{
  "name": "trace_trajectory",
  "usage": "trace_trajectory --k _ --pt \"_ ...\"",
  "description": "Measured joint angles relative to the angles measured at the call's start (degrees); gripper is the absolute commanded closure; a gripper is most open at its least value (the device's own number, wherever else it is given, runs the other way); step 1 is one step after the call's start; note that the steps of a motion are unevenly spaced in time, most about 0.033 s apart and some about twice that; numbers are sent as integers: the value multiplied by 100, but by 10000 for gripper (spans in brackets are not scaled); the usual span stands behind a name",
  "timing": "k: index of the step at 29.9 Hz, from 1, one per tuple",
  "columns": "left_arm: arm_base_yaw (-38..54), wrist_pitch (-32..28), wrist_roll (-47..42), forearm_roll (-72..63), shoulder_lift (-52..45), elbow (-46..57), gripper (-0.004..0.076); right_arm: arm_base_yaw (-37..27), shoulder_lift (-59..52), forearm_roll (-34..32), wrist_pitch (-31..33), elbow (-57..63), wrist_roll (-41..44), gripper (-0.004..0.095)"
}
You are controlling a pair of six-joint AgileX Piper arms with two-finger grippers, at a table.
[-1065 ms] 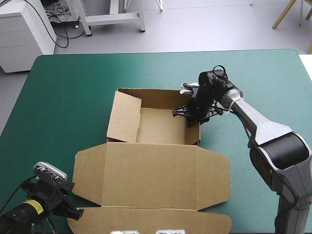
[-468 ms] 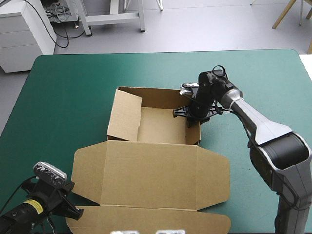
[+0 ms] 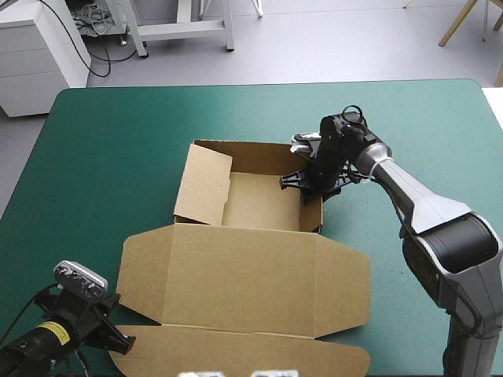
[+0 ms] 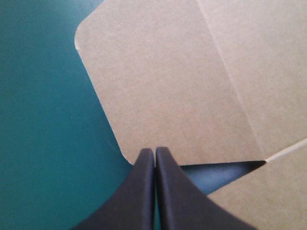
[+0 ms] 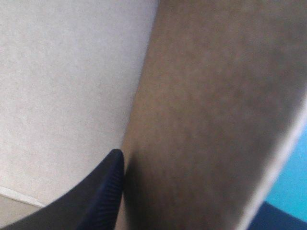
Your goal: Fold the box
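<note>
Left wrist view: we log the left end effector (image 4: 154, 152), closed to a point and holding nothing, its tip at a rounded corner of the box (image 4: 168, 86) lid flap, at the near left of the bench (image 3: 102, 157). Box: brown, an open tray mid-bench, lid lying flat on the near side. Right end effector (image 3: 312, 186): open astride the tray's right wall, near its far corner.

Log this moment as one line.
box: open tray, lid flat | right gripper: open astride the box's right wall | left gripper: shut, tip by lid flap corner
</note>
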Motion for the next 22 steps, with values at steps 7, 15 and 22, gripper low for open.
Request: trace_trajectory --k 7,15,22 --pt "0 0 0 0 0 0 734 0 -55 -8 0 0 62 395" --pt "0 -4 0 17 0 0 734 0 -417 -74 5 -134 -71 397" --pt "0 -4 11 30 0 0 734 0 -549 -180 30 -149 -155 404"
